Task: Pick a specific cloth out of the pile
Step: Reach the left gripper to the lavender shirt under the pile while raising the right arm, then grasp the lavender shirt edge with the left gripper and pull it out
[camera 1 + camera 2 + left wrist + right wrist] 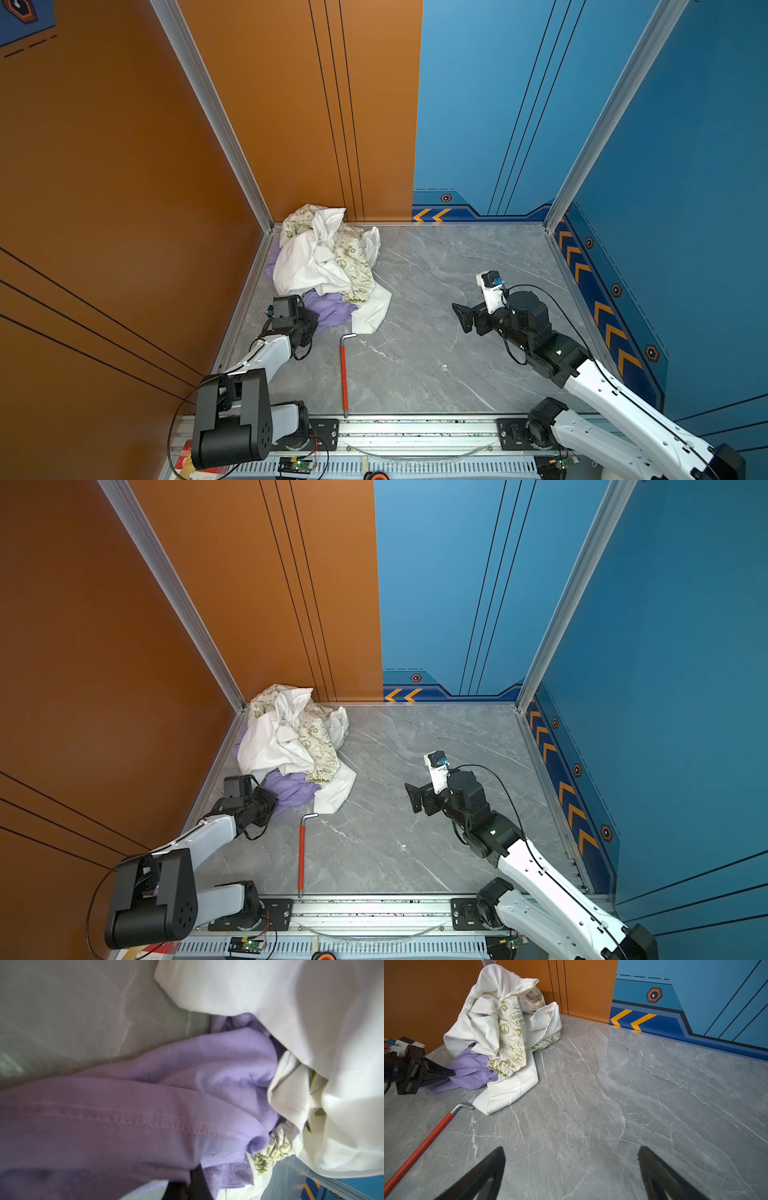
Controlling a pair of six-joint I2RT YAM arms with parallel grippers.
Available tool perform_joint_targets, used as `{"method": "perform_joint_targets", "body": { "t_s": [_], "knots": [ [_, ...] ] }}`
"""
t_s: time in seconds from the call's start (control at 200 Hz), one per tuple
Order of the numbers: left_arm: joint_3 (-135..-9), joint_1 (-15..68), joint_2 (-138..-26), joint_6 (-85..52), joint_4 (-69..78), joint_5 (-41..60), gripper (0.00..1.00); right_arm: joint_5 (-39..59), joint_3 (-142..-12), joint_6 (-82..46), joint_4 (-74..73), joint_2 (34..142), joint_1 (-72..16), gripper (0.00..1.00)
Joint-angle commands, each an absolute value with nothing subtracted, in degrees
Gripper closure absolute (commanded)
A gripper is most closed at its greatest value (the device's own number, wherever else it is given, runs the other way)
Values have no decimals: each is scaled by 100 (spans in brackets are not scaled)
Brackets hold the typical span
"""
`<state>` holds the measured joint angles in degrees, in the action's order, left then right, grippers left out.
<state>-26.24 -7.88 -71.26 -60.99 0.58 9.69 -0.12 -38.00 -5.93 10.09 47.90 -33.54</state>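
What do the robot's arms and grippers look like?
The left arm and right arm have white shells, black joints and thin black cables looping alongside. The left gripper and right gripper are black, with pointed, wedge-shaped fingers. A green light glows on the right arm.

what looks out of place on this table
A long red-handled hex key lies on the marble table, its bent end right beside the white cloth at the near edge of the pile. It is a tool among garments and has no part in picking out the purple cloth.
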Motion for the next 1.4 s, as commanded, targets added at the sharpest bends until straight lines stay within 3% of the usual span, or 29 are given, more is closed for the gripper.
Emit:
{"method": "perform_joint_targets", "body": {
  "t_s": [0.0,0.415,1.391],
  "knots": [
    [-2632,-823,-6812,-5860,146,1059,100,-24,-3968,-551,1125,4755,-3394,0],
    [-3241,-827,-5973,-5302,-199,1126,100,-40,-3981,-562,1165,4773,-3406,0],
    [-4678,-835,-5536,-4871,-644,1245,100,-73,-3937,-632,1237,4922,-3489,0]
  ]
}}
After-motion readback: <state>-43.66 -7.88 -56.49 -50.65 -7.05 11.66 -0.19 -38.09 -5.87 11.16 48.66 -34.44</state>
